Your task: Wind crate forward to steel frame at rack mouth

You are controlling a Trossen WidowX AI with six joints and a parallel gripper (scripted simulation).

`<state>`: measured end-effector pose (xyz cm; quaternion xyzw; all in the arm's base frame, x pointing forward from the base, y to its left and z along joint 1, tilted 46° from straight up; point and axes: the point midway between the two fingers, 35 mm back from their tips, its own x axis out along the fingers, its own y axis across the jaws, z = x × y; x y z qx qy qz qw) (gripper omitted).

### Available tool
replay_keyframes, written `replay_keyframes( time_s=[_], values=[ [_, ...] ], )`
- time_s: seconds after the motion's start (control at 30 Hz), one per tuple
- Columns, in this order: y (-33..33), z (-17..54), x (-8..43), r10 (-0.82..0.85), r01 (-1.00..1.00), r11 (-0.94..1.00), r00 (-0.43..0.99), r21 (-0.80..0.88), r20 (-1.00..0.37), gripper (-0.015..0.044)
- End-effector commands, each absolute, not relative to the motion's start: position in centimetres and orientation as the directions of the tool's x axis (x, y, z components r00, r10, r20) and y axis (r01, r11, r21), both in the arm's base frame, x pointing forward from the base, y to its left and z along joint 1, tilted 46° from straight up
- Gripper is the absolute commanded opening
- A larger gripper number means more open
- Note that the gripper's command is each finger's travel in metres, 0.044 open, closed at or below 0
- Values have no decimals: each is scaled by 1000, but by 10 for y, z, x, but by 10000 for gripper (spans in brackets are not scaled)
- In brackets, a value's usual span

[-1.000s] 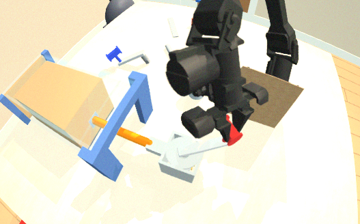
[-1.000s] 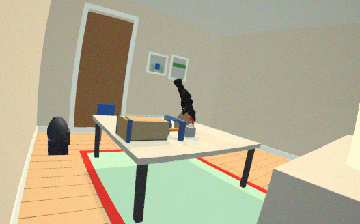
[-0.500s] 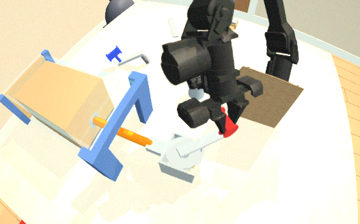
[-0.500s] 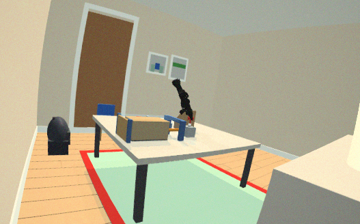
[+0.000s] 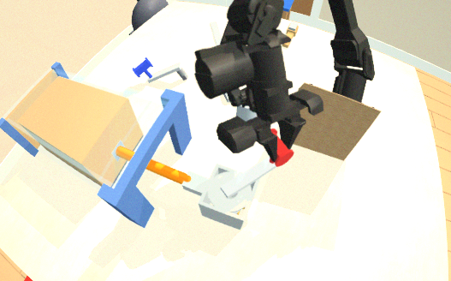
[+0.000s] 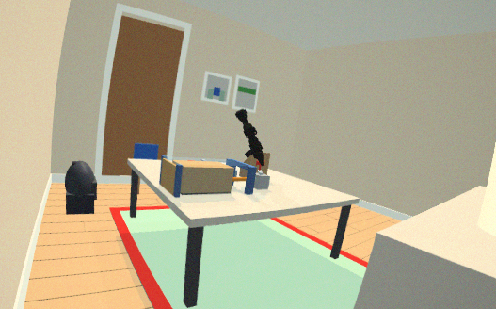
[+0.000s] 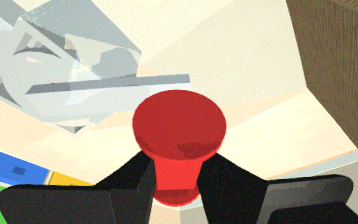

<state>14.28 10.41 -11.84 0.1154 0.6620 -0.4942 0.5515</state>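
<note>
The crate (image 5: 76, 113) (image 6: 204, 178) sits flat in the clear-panelled cubby, its front a short gap behind the blue steel frame (image 5: 150, 138) (image 6: 249, 181). An orange strap (image 5: 164, 171) (image 6: 239, 179) runs from the crate's front under the frame to the grey winch (image 5: 220, 213) (image 6: 262, 182) (image 7: 105, 30). The winch handle's flat grey arm (image 5: 250, 177) (image 7: 105, 97) lies across the winch top. My gripper (image 5: 281, 149) (image 7: 175, 146) is shut on its red knob (image 5: 283, 158) (image 7: 179, 125), out to one side of the winch. The square key and round hole are hidden under the handle.
A brown board (image 5: 340, 122) (image 7: 337, 60) stands beside the gripper. A blue tool (image 5: 143, 68) and a grey bent tool (image 5: 166, 73) lie behind the frame. A small wooden piece (image 5: 291, 36) is farther back. Blue and yellow patches show at the wrist view's lower left.
</note>
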Motion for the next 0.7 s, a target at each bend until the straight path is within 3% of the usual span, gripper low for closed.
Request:
replay_keyframes(
  time_s=[0.0, 0.67],
  values=[
    [92, -115, 161, -427, 713, 472, -329, -518, -842, 0],
    [85, -109, 188, -429, 714, 472, -327, -517, -842, 0]
  ],
)
